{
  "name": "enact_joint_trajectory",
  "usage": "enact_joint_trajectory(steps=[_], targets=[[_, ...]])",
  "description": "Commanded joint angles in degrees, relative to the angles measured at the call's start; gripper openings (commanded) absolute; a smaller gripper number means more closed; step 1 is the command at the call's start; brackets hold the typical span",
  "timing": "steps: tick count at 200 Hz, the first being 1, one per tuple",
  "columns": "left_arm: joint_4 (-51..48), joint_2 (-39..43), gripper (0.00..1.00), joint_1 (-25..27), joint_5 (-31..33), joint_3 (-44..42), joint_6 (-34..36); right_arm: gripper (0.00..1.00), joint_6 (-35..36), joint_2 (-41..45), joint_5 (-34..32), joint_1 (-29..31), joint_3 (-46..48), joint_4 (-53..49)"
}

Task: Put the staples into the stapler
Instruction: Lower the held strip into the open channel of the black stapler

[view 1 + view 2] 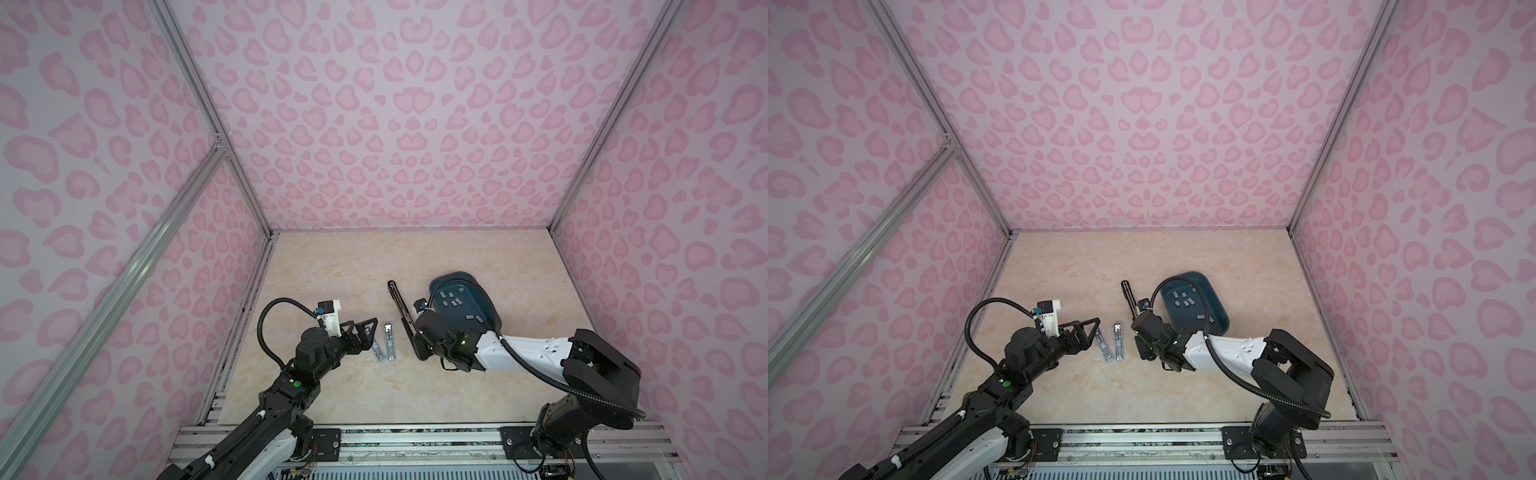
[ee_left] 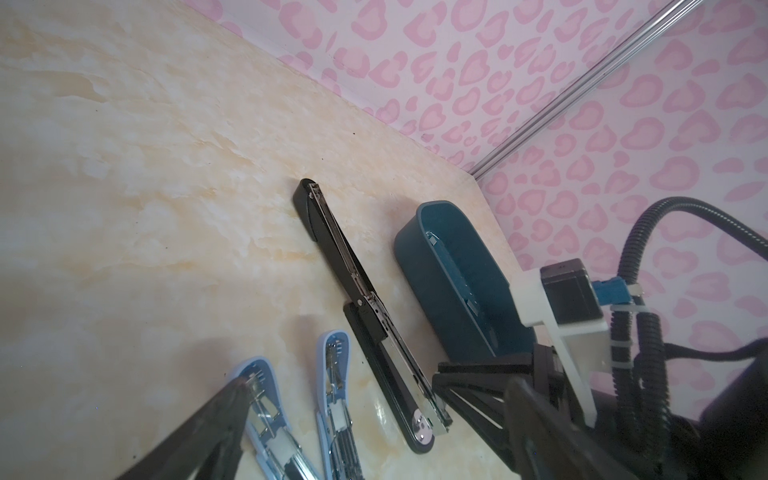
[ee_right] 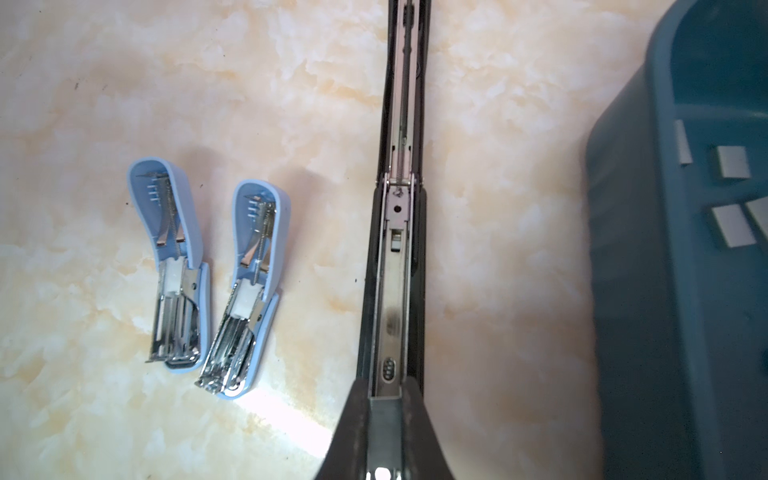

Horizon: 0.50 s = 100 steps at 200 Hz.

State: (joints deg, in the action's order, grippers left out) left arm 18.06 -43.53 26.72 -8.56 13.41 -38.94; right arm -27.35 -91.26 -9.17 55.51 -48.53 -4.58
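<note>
Right gripper [image 3: 384, 405] reaches low over the beige marble-look bench [image 1: 332, 270], fingers [image 3: 353, 415] pinching a flat grey metal staple strip [image 3: 384, 430] above the near end of the long black opened stapler [image 1: 397, 301]. We see the left gripper [image 1: 369, 334] spread wide above two small light-blue staplers [image 1: 388, 341]. Other grey strips [image 1: 455, 301] lie in the teal plastic tray [image 1: 452, 274]; toward the far edge the bench is bare.

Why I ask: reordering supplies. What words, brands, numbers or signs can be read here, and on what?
None readable.
The black stapler: a small stamped oval on its metal rail, too blurred to read.
The light-blue staplers and the tray: no lettering visible.
</note>
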Motion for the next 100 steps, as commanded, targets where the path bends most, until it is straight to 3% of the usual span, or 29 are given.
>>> enact_joint_trajectory(steps=[1,100], targets=[[1.53,0.07,0.97,-0.09,0.09,0.96,0.22,0.13,0.55,-0.22,-1.25,0.37,-0.29,-0.28],[1.56,-0.58,0.97,-0.09,-0.17,1.13,-0.02,0.13,0.55,-1.22,-1.16,0.10,-0.98,-0.91]])
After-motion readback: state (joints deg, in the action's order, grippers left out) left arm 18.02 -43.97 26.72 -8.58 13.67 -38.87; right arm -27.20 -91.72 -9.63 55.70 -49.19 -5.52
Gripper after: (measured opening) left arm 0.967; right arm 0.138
